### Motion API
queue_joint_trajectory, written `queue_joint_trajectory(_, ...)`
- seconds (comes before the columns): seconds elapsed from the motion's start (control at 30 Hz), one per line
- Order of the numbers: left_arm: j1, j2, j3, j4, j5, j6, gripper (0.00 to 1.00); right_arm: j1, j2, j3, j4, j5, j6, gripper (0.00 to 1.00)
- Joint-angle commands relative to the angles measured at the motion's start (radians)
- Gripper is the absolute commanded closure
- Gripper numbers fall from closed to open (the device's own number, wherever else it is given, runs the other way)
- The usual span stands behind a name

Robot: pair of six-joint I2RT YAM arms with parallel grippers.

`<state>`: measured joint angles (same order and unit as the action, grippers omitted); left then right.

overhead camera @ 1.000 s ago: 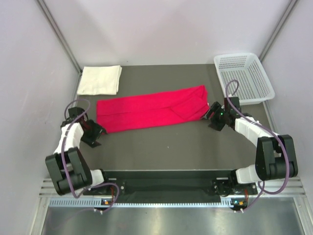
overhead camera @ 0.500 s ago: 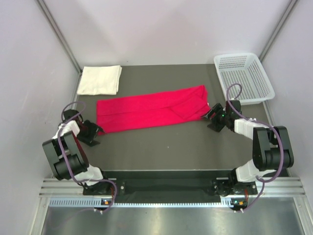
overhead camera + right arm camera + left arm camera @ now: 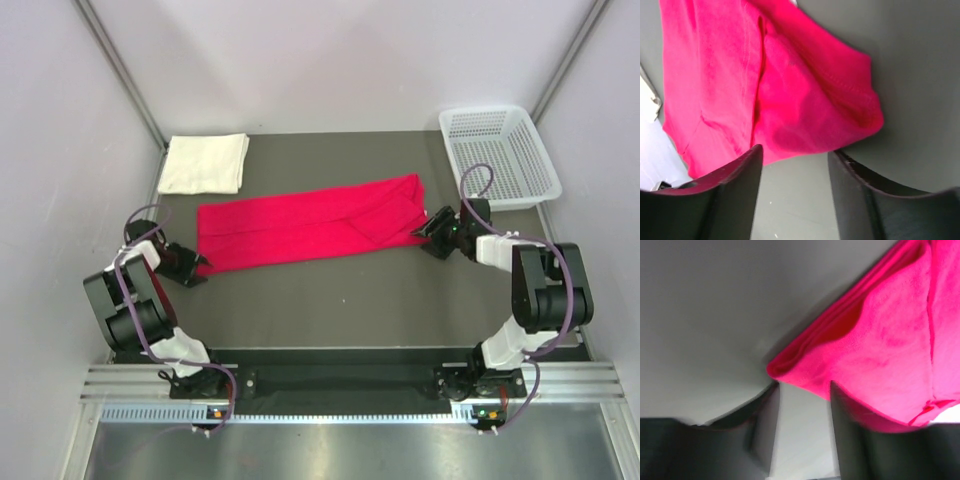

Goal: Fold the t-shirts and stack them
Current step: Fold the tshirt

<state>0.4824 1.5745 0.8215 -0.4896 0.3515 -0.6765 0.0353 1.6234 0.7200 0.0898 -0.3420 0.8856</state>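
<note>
Now L tool (image 3: 192, 263) & R tool (image 3: 427, 229), both spread, have edged nearer ends of red t-shirt (image 3: 300, 226).

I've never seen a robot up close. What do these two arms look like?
The left arm and right arm match: chunky black rounded joints joined by smooth white shells, with a thin purple cable looping loosely along each. The left end effector and right end effector are black, each with two flat dark fingers. No readable markings show.
</note>
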Motion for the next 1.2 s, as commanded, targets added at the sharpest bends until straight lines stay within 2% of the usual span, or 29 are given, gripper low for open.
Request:
queue_joint_trajectory(0.0,0.008,0.047,-0.004,0.048,-0.04,0.012,0.58,-0.003,0.024,0.048,0.031,0.052,-0.017,0.47)
queue_joint_trajectory(0.1,0.008,0.059,-0.013,0.036,-0.043,0.012,0.69,0.02,0.03,0.067,0.031,0.075,-0.016,0.51)
queue_joint_trajectory(0.2,0.008,0.065,-0.016,0.014,-0.058,0.022,0.89,0.055,0.033,0.078,0.025,0.113,-0.013,0.58)
queue_joint_trajectory(0.23,0.01,0.067,-0.018,0.011,-0.057,0.026,1.0,0.07,0.03,0.076,0.027,0.123,-0.011,0.59)
queue_joint_trajectory(0.47,0.008,0.051,-0.044,-0.026,-0.088,0.026,1.0,0.135,0.046,0.087,0.036,0.219,0.016,0.73)
queue_joint_trajectory(0.7,0.007,0.03,-0.14,-0.015,-0.049,-0.052,1.0,0.14,0.133,0.228,0.01,0.297,-0.109,0.89)
queue_joint_trajectory(0.87,-0.01,-0.056,-0.205,-0.033,-0.06,-0.069,1.0,0.153,0.197,0.349,0.004,0.325,-0.191,0.9)
queue_joint_trajectory(1.07,-0.169,-0.243,-0.251,-0.121,-0.1,-0.139,1.0,0.158,0.317,0.519,-0.009,0.374,-0.273,0.9)
queue_joint_trajectory(1.17,-0.318,-0.347,-0.266,-0.176,-0.144,-0.218,1.0,0.156,0.388,0.613,-0.005,0.379,-0.304,0.9)
